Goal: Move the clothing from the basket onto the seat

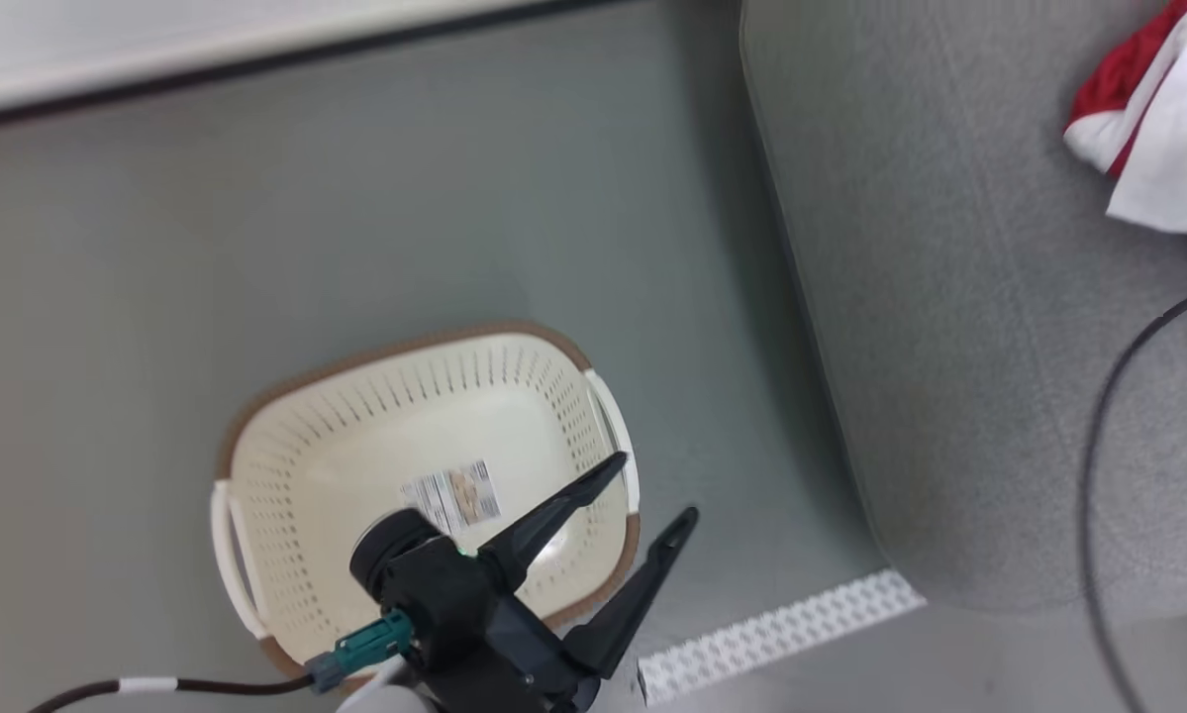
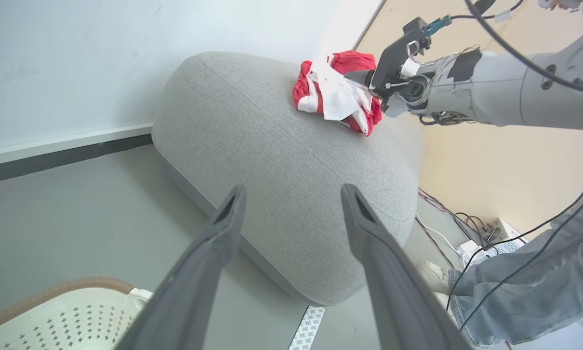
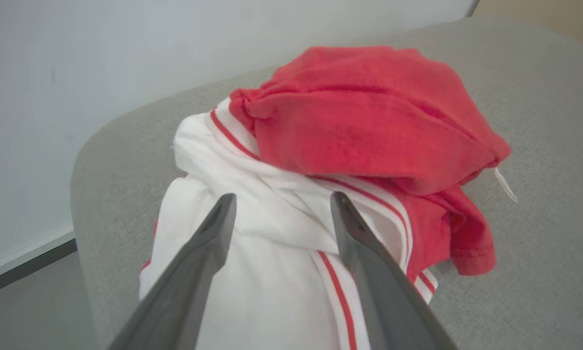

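I'm reading right gripper (image 3: 281, 198) spread over clothing (image 3: 349, 131) heaped on the seat (image 3: 539, 121) | left gripper (image 1: 654, 487) spread, gripping nothing, above the basket (image 1: 286, 436), looking emptied | I'm planning a straight-up retreat, avoiding snagging fabric.

Bright, even indoor light, soft shadow beside the seat (image 1: 949, 347), wrist views bowed at edges

The left pincer (image 2: 292, 191) was held spread wide above the floor, with the basket (image 2: 53, 316) seen below it. Clothing (image 2: 337, 92) was heaped on the seat (image 2: 281, 160), and the right pincer (image 2: 362, 80) was placed against it.
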Robot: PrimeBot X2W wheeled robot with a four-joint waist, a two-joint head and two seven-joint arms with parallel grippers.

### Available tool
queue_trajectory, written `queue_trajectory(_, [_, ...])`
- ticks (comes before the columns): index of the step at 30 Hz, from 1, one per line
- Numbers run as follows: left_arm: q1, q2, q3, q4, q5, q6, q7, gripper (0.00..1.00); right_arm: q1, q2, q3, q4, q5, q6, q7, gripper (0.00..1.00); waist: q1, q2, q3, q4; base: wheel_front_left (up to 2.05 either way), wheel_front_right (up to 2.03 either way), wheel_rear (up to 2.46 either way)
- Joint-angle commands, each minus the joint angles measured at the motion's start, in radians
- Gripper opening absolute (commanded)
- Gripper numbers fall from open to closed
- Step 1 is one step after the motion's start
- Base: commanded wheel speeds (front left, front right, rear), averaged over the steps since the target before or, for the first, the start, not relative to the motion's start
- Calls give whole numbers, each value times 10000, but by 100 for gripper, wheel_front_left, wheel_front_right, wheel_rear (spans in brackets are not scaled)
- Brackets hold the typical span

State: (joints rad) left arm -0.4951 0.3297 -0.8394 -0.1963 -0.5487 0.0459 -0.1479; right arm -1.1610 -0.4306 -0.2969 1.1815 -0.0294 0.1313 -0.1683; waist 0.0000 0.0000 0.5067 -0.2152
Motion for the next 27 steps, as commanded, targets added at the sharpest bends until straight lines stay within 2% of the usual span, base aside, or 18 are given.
queue_trajectory(1, [162,-9,12,35,-55,7,-64,100,264,53,62,48,-59,-10,-44,100,0,0,-1245,363,0,0,0])
queue_trajectory(9, [1485,-598,371,1447,-809,343,-923,100,1882,931,1646,233,-227,-10,-670,100,0,0,-4027,374,0,0,0])
queue_trajectory(15, [2383,-830,594,1843,-1135,527,-1094,100,3139,1266,2991,-456,690,-10,-906,100,0,0,-5337,520,0,0,0])
queue_trajectory(20, [2826,-858,913,2098,-1166,608,-1157,100,4361,1263,3931,-1786,1926,-10,-951,100,0,0,-5910,816,0,0,0])
queue_trajectory(22, [3078,-826,1232,2205,-1127,708,-1167,100,5268,1145,4269,-2809,2688,-10,-904,100,0,0,-6182,1080,0,0,0])
queue_trajectory(27, [3517,-714,2250,2276,-863,981,-1184,100,6918,1108,4536,-5058,3465,-8,-718,100,0,0,-6441,1562,0,0,0])
